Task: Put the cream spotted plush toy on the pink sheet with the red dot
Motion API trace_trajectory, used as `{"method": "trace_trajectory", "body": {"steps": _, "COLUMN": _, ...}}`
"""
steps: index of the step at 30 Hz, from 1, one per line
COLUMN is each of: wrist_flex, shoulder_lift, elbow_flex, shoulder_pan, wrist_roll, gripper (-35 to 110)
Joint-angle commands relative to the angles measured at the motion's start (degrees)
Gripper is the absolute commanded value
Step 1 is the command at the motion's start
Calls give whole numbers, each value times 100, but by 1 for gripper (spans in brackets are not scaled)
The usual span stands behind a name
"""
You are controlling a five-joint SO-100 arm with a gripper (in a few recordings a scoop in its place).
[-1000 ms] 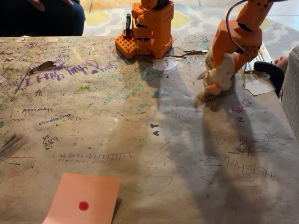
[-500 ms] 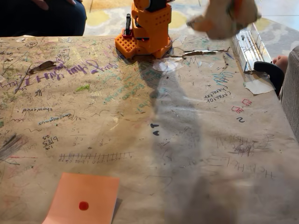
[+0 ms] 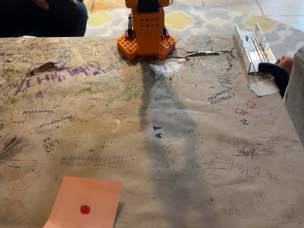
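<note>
The pink sheet (image 3: 84, 202) lies flat at the table's near left edge, with its red dot (image 3: 85, 209) near the middle. The orange arm's base (image 3: 145, 35) stands at the far centre of the table; the arm rises out of the top of the picture. The cream spotted plush toy is out of view, and so is the gripper. A long shadow of the arm runs down the middle of the table.
The table is covered in brown paper full of scribbles. A clear plastic rack (image 3: 250, 42) and a black clamp (image 3: 275, 73) sit at the far right. A person in dark clothes (image 3: 42, 16) is behind the table at far left; a hand (image 3: 286, 61) shows at the right edge.
The gripper lifted the plush from the table's far right, swung up and left, and both have left the picture at the top. The arm's base has turned to face forward.
</note>
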Motion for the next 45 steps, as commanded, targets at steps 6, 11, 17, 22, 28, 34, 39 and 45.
{"method": "trace_trajectory", "body": {"steps": 6, "wrist_flex": -2153, "shoulder_lift": 141, "elbow_flex": 1696, "shoulder_pan": 826, "wrist_roll": -299, "gripper": 0}}
{"method": "trace_trajectory", "body": {"steps": 11, "wrist_flex": -3999, "shoulder_lift": -3287, "elbow_flex": -272, "shoulder_pan": 1178, "wrist_roll": -413, "gripper": 0}}
{"method": "trace_trajectory", "body": {"steps": 17, "wrist_flex": -668, "shoulder_lift": -10512, "elbow_flex": -8991, "shoulder_pan": 1582, "wrist_roll": -1978, "gripper": 43}}
{"method": "trace_trajectory", "body": {"steps": 22, "wrist_flex": 1863, "shoulder_lift": -13236, "elbow_flex": -12419, "shoulder_pan": 2083, "wrist_roll": -2197, "gripper": 46}}
{"method": "trace_trajectory", "body": {"steps": 28, "wrist_flex": 2435, "shoulder_lift": -13975, "elbow_flex": -12568, "shoulder_pan": 2224, "wrist_roll": -2065, "gripper": 41}}
{"method": "trace_trajectory", "body": {"steps": 34, "wrist_flex": 2443, "shoulder_lift": -13219, "elbow_flex": -10828, "shoulder_pan": 2276, "wrist_roll": -2338, "gripper": 37}}
{"method": "trace_trajectory", "body": {"steps": 39, "wrist_flex": 2373, "shoulder_lift": -11602, "elbow_flex": -7532, "shoulder_pan": 1811, "wrist_roll": -2593, "gripper": 36}}
{"method": "trace_trajectory", "body": {"steps": 45, "wrist_flex": 176, "shoulder_lift": -6504, "elbow_flex": -352, "shoulder_pan": 791, "wrist_roll": -2716, "gripper": 34}}
